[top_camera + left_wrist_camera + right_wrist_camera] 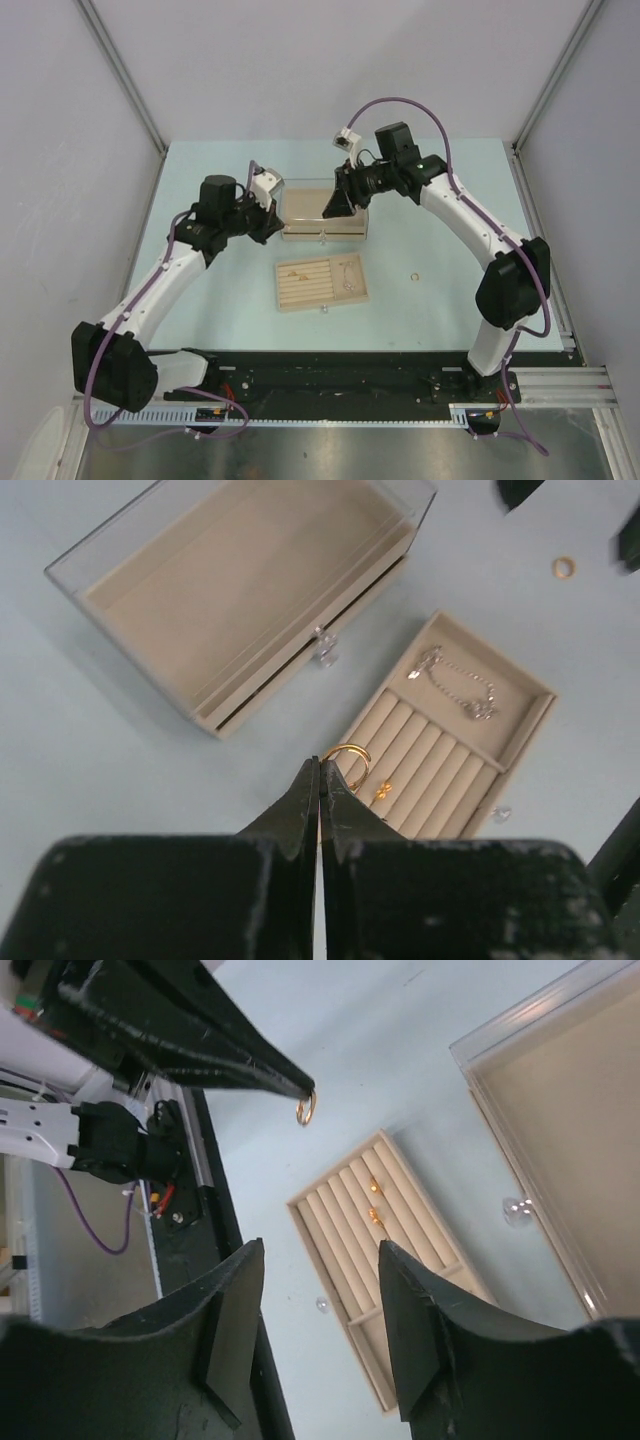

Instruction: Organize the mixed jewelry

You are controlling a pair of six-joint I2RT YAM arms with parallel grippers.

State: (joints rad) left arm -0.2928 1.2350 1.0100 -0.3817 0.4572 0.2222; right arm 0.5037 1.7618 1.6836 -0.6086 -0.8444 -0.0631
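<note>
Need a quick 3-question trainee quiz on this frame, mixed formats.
1. True or false: the left hand is shut on a gold ring.
2. Where does the silvery chain lie? A) in the ring slots of the tray B) in the tray's open compartment C) in the left hand's grip
3. Fill in: the right hand is ____, with nothing between its fingers.
Key: 1 true; 2 B; 3 open.

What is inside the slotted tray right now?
A silvery chain lies in the open compartment of the tray; small gold pieces sit in the ring slots. Their near end is hidden behind the left gripper, holding a gold ring.
</note>
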